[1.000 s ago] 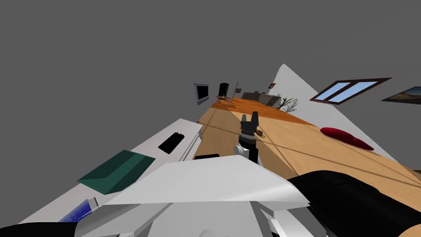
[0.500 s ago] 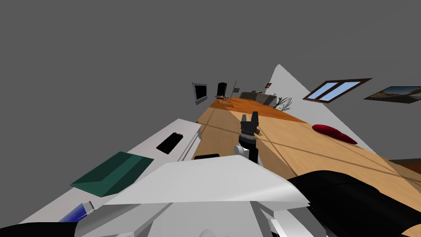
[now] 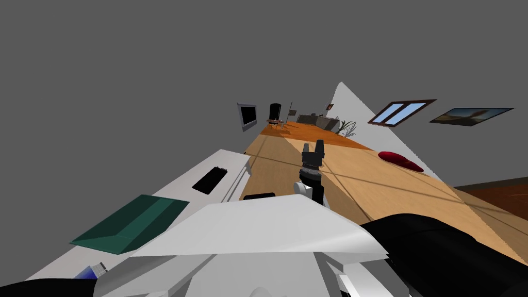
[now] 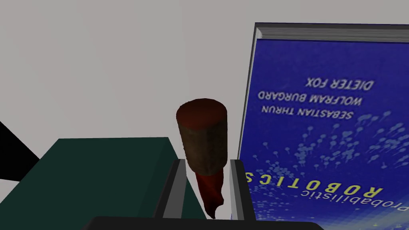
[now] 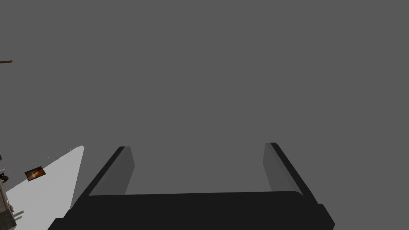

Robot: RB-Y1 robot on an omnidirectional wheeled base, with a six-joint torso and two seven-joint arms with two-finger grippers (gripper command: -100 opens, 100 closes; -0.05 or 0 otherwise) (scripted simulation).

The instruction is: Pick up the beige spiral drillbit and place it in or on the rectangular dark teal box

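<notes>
In the left wrist view my left gripper (image 4: 207, 161) is shut on the drillbit (image 4: 203, 135), a dark brown cylinder that narrows to a dark red spiral between the fingers (image 4: 175, 187). The dark teal rectangular box (image 4: 100, 175) lies just beside the gripper on a white counter; the head view shows it too (image 3: 131, 226), at the left. My right gripper (image 3: 313, 149) is held out over the wooden floor ahead of the chest, and its fingers (image 5: 120, 167) stand open with nothing between them.
A blue book (image 4: 319, 119) lies on the white counter (image 3: 227, 160) on the gripper's other side from the box; its corner peeks out in the head view (image 3: 90, 270). A flat black item (image 3: 209, 179) rests farther along the counter. A red cushion (image 3: 399, 160) lies on the floor.
My head view has swung: the box, book and counter have slid toward the lower left and the cushion and window have shifted left. Neither gripper has changed its state.
</notes>
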